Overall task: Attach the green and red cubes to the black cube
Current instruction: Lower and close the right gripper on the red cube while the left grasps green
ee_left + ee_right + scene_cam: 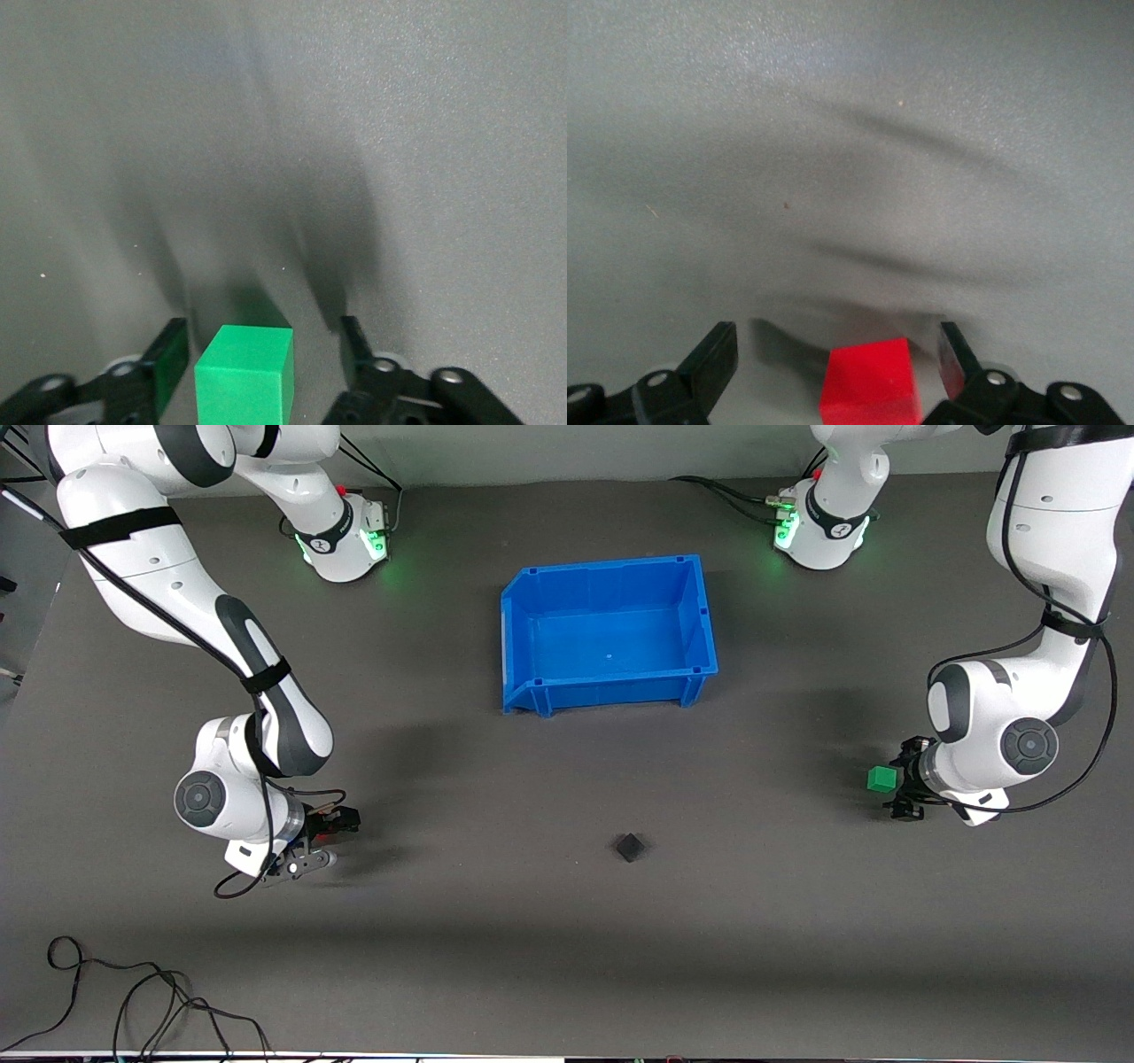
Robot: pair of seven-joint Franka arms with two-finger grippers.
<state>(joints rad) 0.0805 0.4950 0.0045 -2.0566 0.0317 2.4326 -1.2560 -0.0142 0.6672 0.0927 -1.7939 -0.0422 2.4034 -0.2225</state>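
Note:
The green cube [881, 779] sits on the grey mat toward the left arm's end of the table. My left gripper [897, 779] is low around it and open. In the left wrist view the green cube [244, 379] stands between the two fingers [168, 354] with a gap on each side. My right gripper [326, 837] is low over the mat toward the right arm's end and open. The red cube [870, 382] sits between its fingers, close to one finger [953, 359] and well apart from the other. The black cube [630, 847] lies alone on the mat, between the two grippers.
An empty blue bin [523, 633] stands in the middle of the table, farther from the front camera than the black cube. Loose black cables [133, 1001] lie at the table's near edge toward the right arm's end.

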